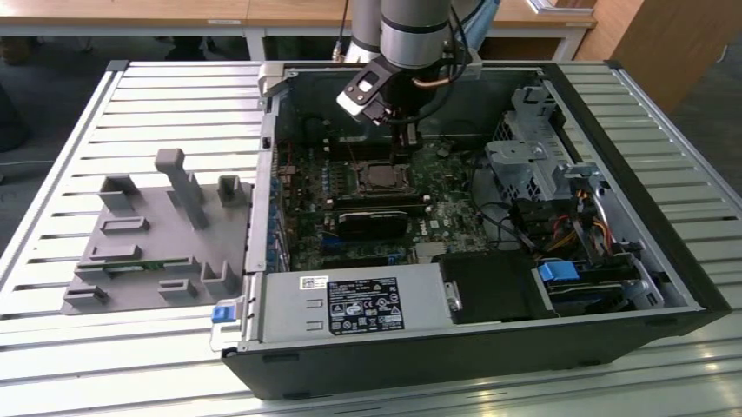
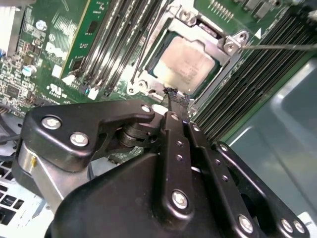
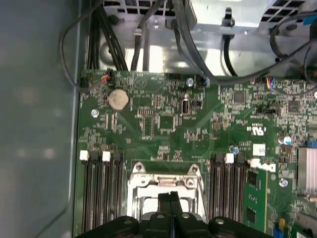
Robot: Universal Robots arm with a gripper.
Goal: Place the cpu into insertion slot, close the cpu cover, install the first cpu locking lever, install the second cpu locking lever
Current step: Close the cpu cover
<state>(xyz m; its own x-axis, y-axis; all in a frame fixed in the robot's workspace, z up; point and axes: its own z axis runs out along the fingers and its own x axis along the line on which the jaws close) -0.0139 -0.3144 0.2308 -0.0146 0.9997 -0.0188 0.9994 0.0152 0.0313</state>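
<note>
The exterior view stands high off the slatted desk (image 1: 69, 365) and looks down at a slant over the whole open computer case (image 1: 464, 356), with the arm (image 1: 412, 35) reaching in at the far side. The first wrist view faces squarely down on the green circuit board (image 3: 163, 124) from near, while the second wrist view sits closer still, peering slantwise along the claw (image 2: 173, 95). Both wrist views share the claw tips, the cpu cover (image 3: 166, 181) and the flanking memory slots (image 3: 99, 193).
</note>
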